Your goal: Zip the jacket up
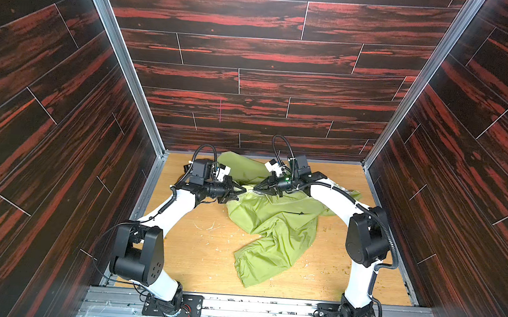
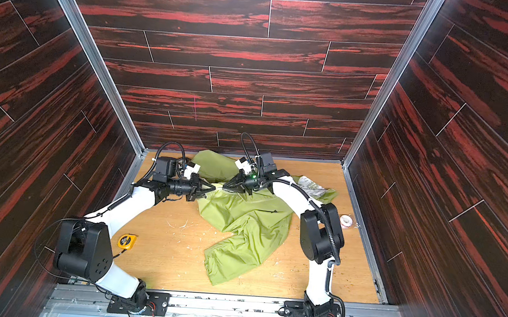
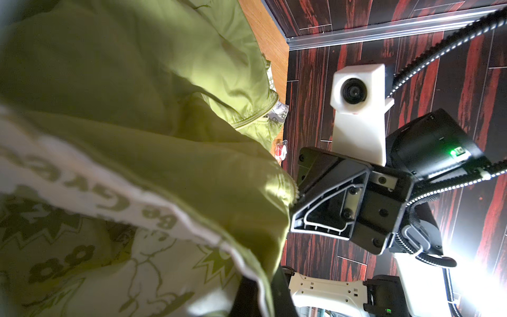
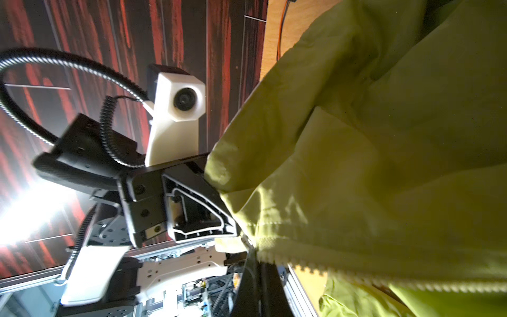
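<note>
The olive-green jacket (image 1: 278, 228) (image 2: 251, 223) lies crumpled on the wooden table (image 1: 194, 253), one sleeve trailing toward the front. Both grippers meet tip to tip over its upper middle. My left gripper (image 1: 242, 191) (image 2: 213, 188) is shut on a fabric edge; in the left wrist view that gripper (image 3: 263, 288) pinches the jacket (image 3: 137, 82) where the pale printed lining (image 3: 82, 260) shows. My right gripper (image 1: 255, 191) (image 2: 225, 187) (image 4: 253, 260) is shut on the jacket's (image 4: 384, 137) zipper edge, with the zipper teeth (image 4: 356, 277) running away from it.
A yellow tape measure (image 2: 126, 241) lies by the left arm's elbow, and a roll of tape (image 2: 346, 221) sits near the right wall. Dark red-streaked walls (image 1: 63, 152) enclose the table on three sides. Pale scuffs and crumbs mark the table's middle.
</note>
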Robot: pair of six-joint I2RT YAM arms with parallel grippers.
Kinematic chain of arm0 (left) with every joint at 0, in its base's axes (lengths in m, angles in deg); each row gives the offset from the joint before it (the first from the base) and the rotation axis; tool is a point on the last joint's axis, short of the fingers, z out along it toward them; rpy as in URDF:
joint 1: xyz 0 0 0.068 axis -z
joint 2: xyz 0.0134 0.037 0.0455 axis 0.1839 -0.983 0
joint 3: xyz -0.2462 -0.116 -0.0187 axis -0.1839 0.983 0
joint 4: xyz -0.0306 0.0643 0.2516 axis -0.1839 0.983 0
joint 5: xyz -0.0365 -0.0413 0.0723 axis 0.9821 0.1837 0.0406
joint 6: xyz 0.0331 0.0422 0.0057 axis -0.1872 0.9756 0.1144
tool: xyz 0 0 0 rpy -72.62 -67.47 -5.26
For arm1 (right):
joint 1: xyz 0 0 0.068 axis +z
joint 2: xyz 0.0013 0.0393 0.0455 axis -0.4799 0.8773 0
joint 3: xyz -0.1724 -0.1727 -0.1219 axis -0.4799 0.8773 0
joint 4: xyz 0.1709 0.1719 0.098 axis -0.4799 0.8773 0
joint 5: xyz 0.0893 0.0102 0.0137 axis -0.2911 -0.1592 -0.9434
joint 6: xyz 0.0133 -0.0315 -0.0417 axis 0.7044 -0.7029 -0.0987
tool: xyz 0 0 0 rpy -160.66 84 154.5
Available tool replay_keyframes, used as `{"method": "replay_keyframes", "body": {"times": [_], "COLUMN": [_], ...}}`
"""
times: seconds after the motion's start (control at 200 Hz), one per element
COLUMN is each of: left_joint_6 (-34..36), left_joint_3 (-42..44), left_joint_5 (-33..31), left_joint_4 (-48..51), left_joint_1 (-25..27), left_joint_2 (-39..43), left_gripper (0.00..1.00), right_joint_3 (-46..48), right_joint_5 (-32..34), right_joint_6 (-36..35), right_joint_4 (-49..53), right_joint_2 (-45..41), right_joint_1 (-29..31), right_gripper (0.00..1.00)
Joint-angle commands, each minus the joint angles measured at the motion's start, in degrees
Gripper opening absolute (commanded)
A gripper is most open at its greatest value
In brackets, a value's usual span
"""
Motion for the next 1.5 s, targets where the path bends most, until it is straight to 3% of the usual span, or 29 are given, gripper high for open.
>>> {"method": "replay_keyframes", "body": {"times": [0.0, 0.276, 0.381, 0.832, 1.142, 1.493], "left_joint_6": [-0.6, -3.9, -4.5, -6.3, -6.6, -8.7], "left_joint_3": [0.4, 1.2, 1.3, 1.8, 1.6, 1.7], "left_joint_5": [-5.2, -5.0, -4.9, -4.3, -3.9, -2.0], "left_joint_4": [1.6, -3.3, -4.1, -6.5, -6.5, -8.4], "left_joint_1": [-3.2, -3.2, -3.2, -3.1, -3.2, -3.1], "left_joint_2": [2.4, 2.3, 2.2, 2.0, 1.9, 1.7], "left_gripper": [0.0, 0.0, 0.0, 0.0, 0.0, 0.0], "right_joint_3": [2.3, 5.2, 5.1, 3.3, 1.0, -1.8], "right_joint_5": [0.6, -2.2, -2.3, -4.2, -4.5, -4.5], "right_joint_6": [5.5, 18.3, 21.3, 25.2, 25.0, 26.1], "right_joint_4": [-3.6, -17.8, -21.1, -24.8, -25.6, -29.7], "right_joint_2": [-2.2, 0.1, 1.4, 5.2, 8.2, 13.8], "right_joint_1": [-5.0, -2.5, -1.9, -1.5, 0.5, 1.3], "right_gripper": [0.0, 0.0, 0.05, 0.19, 0.39, 0.48]}}
